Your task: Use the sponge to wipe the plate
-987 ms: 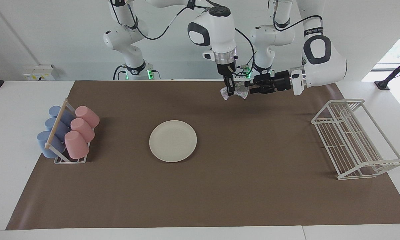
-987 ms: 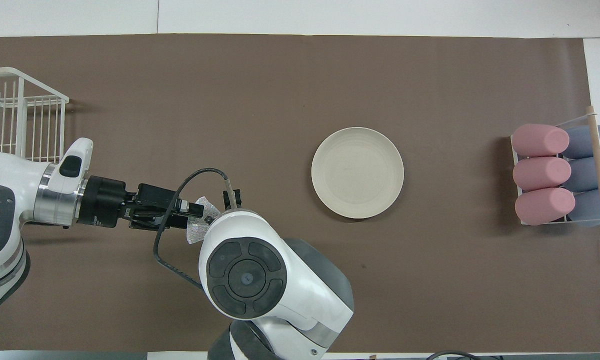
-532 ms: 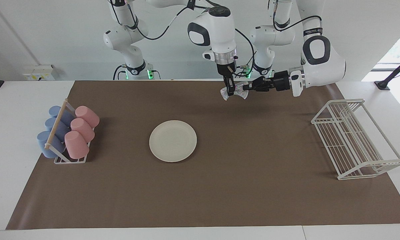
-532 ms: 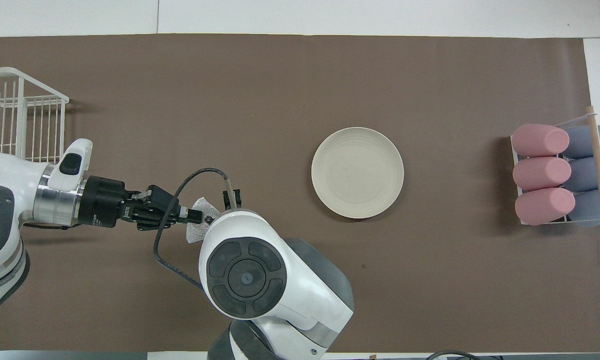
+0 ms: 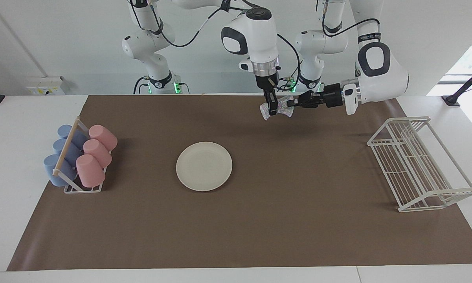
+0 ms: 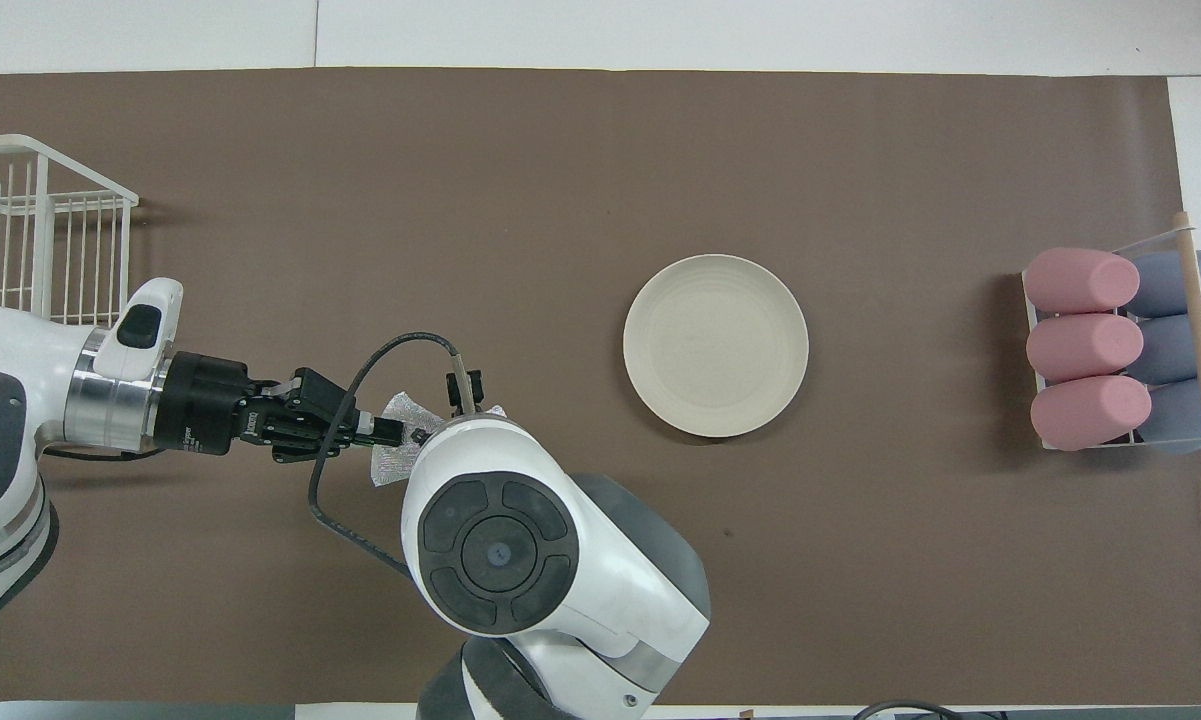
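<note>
Mid-air handover: your left gripper (image 5: 292,103) jaws are clamped on the sponge (image 5: 277,109); whether the right gripper (image 5: 272,105) jaws grip it is unclear. The plate (image 5: 204,166) lies unwiped mid-surface.

**Hidden or cut off**

Under the right arm's bulky white wrist, overhead: most of the crinkly silvery sponge (image 6: 392,464) and most of the right gripper (image 5: 272,109). At the frame edge: white wire rack (image 6: 20,235), cropped.
</note>
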